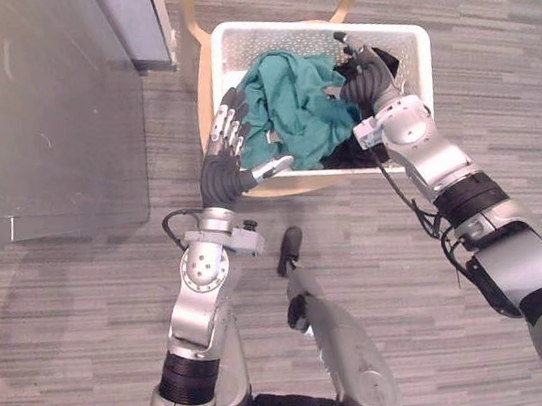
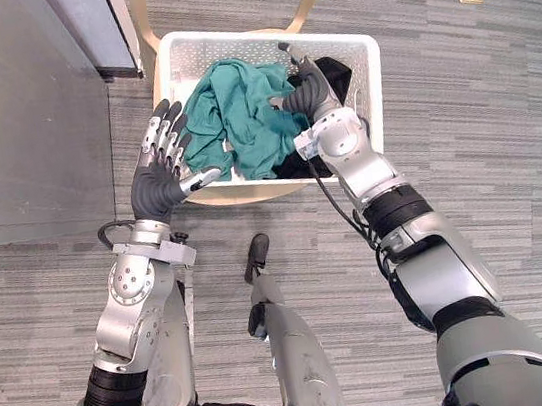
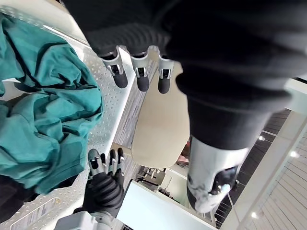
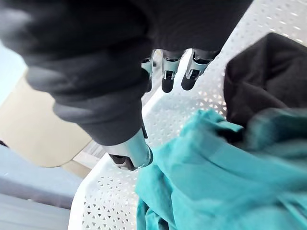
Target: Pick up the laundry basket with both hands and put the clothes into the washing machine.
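Fingers [image 1: 229, 120] of the left hand [image 1: 219, 178] lie straight beside the laundry basket [image 1: 307, 26], the right hand [image 1: 367, 83] relaxed inside it, partly hiding black clothes [image 4: 259, 72] under teal clothes [image 1: 288, 105].

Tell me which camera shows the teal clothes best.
The right eye view: most of the teal clothes show, heaped in the white basket. The left eye view nearly matches; both wrist views catch close-up parts.

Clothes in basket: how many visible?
2. A teal garment heaped across the basket's middle; a black garment at its right side, by the right robot hand. More may be hidden beneath.
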Available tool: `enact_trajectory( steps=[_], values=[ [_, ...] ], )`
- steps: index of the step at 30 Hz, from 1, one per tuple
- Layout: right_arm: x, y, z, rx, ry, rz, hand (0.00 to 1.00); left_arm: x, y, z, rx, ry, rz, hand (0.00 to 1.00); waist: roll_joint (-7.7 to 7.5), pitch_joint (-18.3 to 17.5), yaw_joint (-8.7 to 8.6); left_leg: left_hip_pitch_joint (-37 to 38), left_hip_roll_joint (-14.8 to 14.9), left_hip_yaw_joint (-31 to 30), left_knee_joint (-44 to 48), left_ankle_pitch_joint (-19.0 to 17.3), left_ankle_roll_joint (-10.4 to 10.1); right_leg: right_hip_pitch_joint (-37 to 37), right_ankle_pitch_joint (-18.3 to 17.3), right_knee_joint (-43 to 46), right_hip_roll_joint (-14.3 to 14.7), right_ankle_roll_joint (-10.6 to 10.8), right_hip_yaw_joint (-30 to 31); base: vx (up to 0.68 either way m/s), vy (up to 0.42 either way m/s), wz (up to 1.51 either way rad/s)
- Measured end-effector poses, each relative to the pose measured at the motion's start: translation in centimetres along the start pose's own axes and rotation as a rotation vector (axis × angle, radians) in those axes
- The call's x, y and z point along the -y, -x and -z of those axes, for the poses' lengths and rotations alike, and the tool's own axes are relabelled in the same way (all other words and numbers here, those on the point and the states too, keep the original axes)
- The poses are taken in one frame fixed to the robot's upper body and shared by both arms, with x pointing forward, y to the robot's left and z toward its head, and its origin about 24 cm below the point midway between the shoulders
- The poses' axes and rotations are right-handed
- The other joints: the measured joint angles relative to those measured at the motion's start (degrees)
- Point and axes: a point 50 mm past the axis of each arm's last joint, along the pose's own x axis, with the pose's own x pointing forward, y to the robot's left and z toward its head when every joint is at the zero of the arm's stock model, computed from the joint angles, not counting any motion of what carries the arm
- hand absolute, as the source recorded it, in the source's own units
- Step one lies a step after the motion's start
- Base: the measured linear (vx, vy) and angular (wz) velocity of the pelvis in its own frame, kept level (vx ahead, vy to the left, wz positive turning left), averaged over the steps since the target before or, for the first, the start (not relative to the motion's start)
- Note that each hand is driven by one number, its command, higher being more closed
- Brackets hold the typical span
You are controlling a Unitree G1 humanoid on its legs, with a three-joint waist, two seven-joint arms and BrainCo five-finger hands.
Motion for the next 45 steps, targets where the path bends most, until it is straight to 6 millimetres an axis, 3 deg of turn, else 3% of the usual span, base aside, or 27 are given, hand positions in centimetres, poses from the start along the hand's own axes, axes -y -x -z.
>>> enact_trajectory(
  steps=[4,11,17,22,24,29,34,40,41,45],
  values=[
    [0.9,-0.4,-1.4,0.046,0.062,0.068,0.0,-0.2,0.2,0.2,-0.01,0.002,-0.013,0.0,-0.98,-0.06,-0.06,0.55,0.0,0.52,-0.77,0.5,-0.08,0.0,-0.35,0.0,-0.23,0.45,0.24,-0.02,0.007,-0.02],
    [0.8,-0.4,-3.3,0.114,0.095,0.095,0.0,-0.1,0.2,0.3,-0.014,0.01,-0.019,0.0,-1.05,-0.06,-0.15,0.55,0.0,0.79,-0.65,0.52,-0.09,-0.01,-0.51,0.0,-0.38,0.64,0.34,0.0,0.0,0.0],
    [-1.0,-1.1,-4.8,0.157,0.138,0.035,0.0,-0.1,0.4,0.5,-0.025,0.012,-0.022,0.0,-1.07,-0.05,0.14,0.28,0.08,0.9,-0.44,0.41,-0.04,-0.27,-0.78,-0.01,-0.33,0.93,0.46,0.0,0.004,-0.01],
    [-3.7,-1.7,-2.5,0.053,0.236,-0.107,0.0,0.3,0.4,0.8,-0.038,0.013,-0.002,0.0,-1.1,-0.03,1.59,-1.84,0.17,-0.09,0.8,-0.03,-0.02,-1.28,-0.92,-0.01,0.0,1.15,-0.22,0.01,0.017,0.05],
    [-4.4,-1.8,-0.3,-0.045,0.292,-0.157,0.0,0.3,0.5,1.3,-0.059,0.012,-0.001,0.0,-1.14,-0.03,2.69,-2.42,0.18,-0.45,0.94,-0.08,-0.02,-1.67,-0.68,0.0,0.15,0.88,-0.54,0.03,0.031,0.06],
    [-4.0,-1.5,2.4,-0.166,0.337,-0.175,0.0,0.9,0.7,2.0,-0.091,0.016,0.025,0.0,-1.15,-0.02,3.63,-3.12,0.19,-0.72,1.17,-0.22,0.04,-2.08,-0.23,0.0,0.24,0.4,-0.69,0.01,0.033,0.02],
    [-4.0,-1.4,4.3,-0.288,0.338,-0.176,0.0,1.9,0.7,2.2,-0.1,0.033,0.064,0.0,-1.16,-0.02,4.22,-3.49,0.25,-0.75,0.83,-0.08,0.02,-2.55,-1.26,-0.01,0.23,1.93,-0.75,0.0,0.009,0.0],
    [-2.4,-2.0,4.7,-0.379,0.207,-0.072,0.0,3.3,0.2,1.7,-0.082,0.075,0.116,0.0,-1.16,-0.02,4.84,-5.0,0.26,-0.86,0.72,0.12,-0.05,-3.98,-0.29,0.0,0.14,3.3,-0.79,0.0,0.013,0.0],
    [-2.3,-2.0,4.8,-0.388,0.188,-0.062,1.0,3.3,0.1,1.6,-0.078,0.079,0.118,0.0,-1.16,-0.02,4.93,-5.01,0.25,-0.86,0.72,0.11,-0.05,-3.99,-0.25,0.0,0.13,3.3,-0.77,-0.01,0.044,0.01],
    [-1.7,-1.9,5.3,-0.433,0.071,0.013,1.0,4.0,-0.8,0.9,-0.041,0.128,0.134,0.0,-1.15,-0.03,5.71,-5.65,0.22,-1.03,0.66,0.2,0.01,-4.52,0.02,0.0,0.13,3.68,-0.7,0.0,0.0,0.0]
  ],
)
